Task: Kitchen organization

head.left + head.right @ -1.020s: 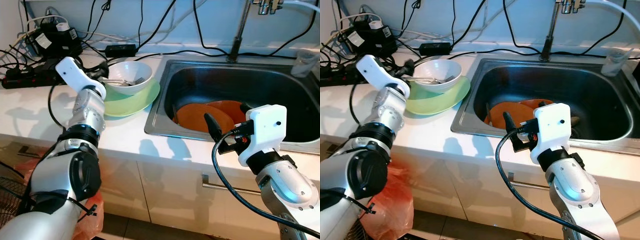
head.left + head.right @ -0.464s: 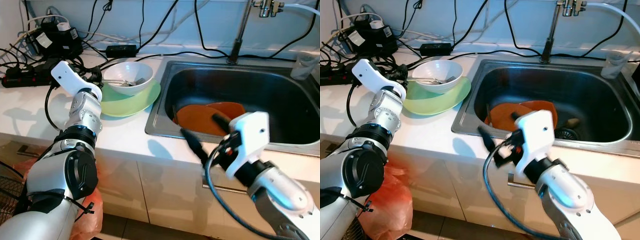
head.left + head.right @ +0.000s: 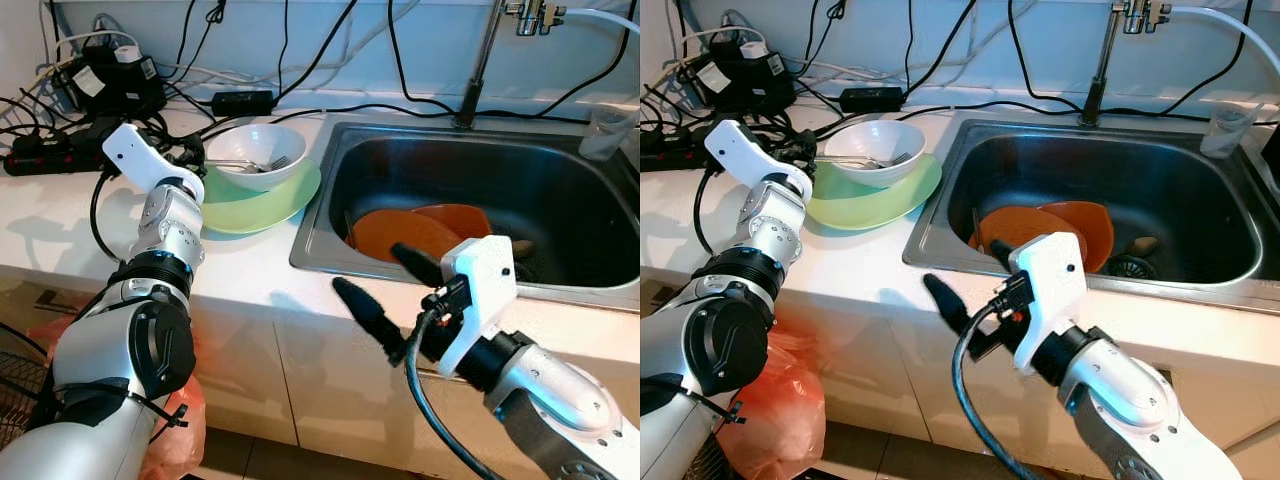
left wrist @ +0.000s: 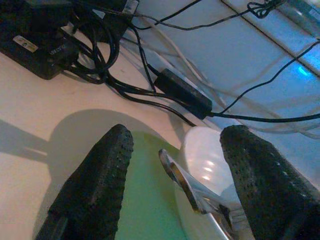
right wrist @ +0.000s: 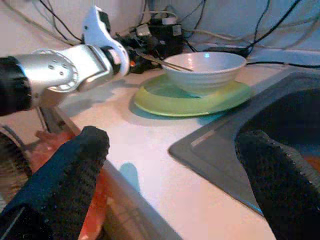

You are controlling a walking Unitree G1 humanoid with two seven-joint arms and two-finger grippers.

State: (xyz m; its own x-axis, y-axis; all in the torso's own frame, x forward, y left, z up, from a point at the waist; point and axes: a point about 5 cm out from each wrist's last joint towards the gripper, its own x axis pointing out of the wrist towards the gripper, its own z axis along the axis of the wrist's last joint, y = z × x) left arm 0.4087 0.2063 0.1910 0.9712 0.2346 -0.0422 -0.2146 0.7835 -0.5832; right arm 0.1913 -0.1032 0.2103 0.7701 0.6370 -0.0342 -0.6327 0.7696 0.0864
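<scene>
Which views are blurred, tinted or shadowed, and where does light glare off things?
Left eye view: sharp; the sink rim gleams and the left gripper casts a soft shadow on the counter. Left wrist view: dim, blue-tinted, near fingers blurred, highlights on the white bowl. Right wrist view: fingers out of focus.

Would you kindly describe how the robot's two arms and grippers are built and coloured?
Both arms are silver metal segments with black joint rings. Each wrist carries a white plastic housing. The left gripper and right gripper each have two long black fingers with dimpled, textured pads. A thick black cable loops beside the right wrist.
</scene>
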